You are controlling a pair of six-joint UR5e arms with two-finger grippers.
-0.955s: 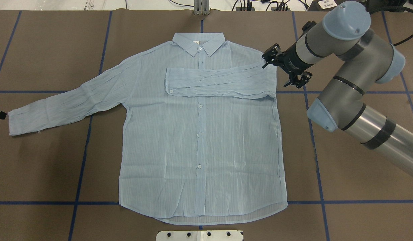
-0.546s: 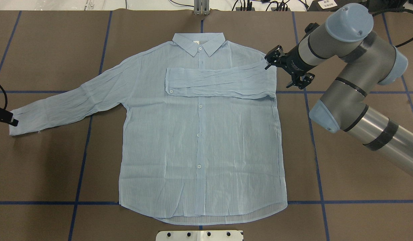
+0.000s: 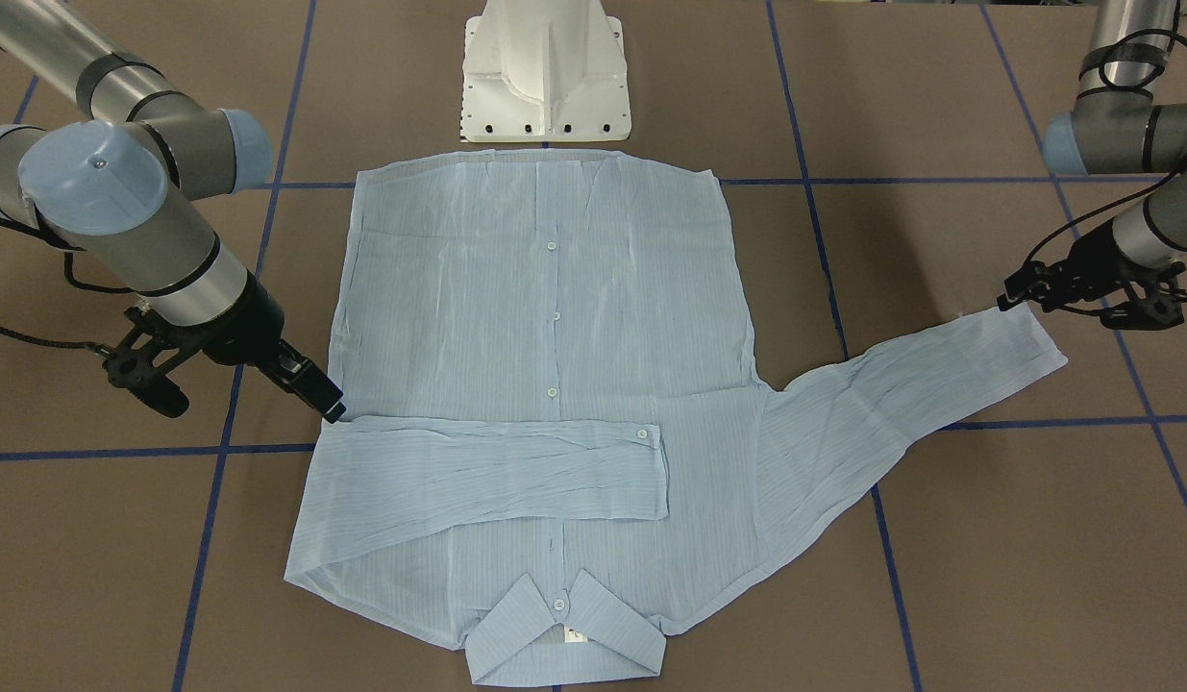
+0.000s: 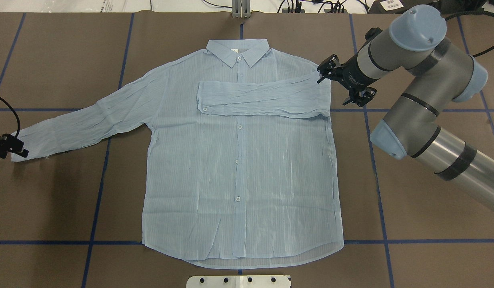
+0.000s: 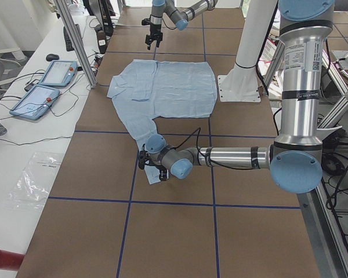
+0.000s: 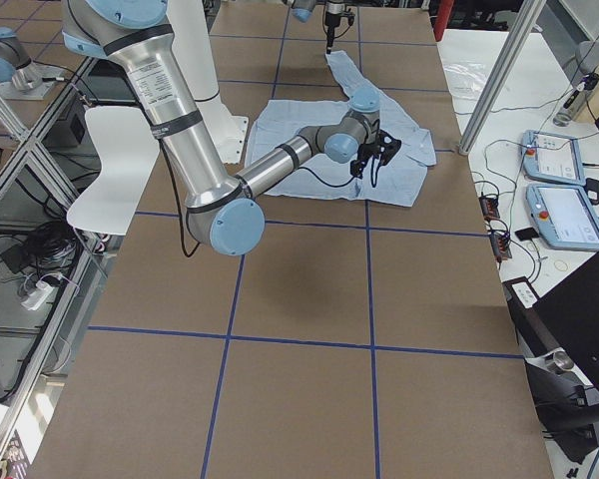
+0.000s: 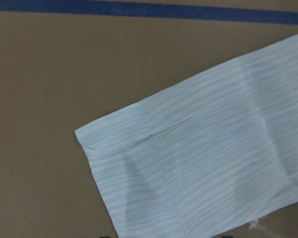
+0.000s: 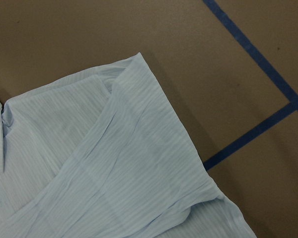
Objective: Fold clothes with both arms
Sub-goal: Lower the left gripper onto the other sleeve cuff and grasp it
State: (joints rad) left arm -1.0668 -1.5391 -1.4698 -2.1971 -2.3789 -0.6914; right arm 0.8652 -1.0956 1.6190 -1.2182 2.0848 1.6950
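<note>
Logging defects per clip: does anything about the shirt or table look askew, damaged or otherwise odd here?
Nothing stands out. The shirt lies flat and buttoned; one sleeve is folded across the chest, the other sleeve lies stretched out, not yet folded. Only a small loose thread shows by its cuff.

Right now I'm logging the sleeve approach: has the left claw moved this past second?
Yes. The left claw slid inward, farther below the blue tape line, toward the cuff.
</note>
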